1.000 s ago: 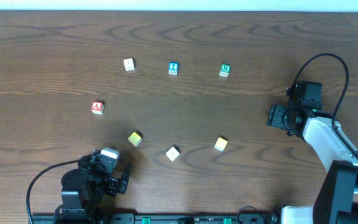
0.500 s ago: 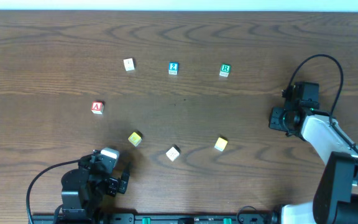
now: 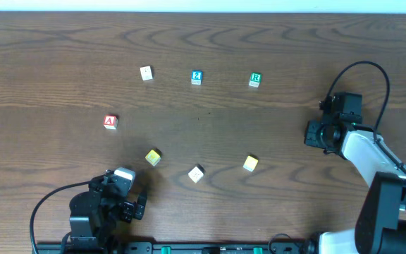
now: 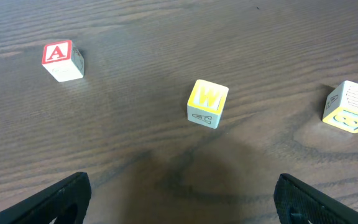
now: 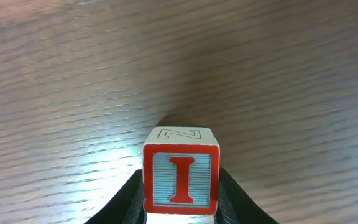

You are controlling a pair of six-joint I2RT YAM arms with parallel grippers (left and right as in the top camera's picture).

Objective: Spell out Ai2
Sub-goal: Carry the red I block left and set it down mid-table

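Wooden letter blocks are counted: seven are spread on the table, and one is held. The red I block is clamped between both fingers of the right gripper, at the table's right side. The left gripper is opened wide, with nothing held. The red A block is found at the left. The blue 2 block is placed in the far row, between a white block and a green R block.

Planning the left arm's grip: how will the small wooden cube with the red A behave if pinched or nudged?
The small wooden cube with the red A looks rigid and probably light. Resting flat-faced, it should slide on the brown wooden table, not roll.
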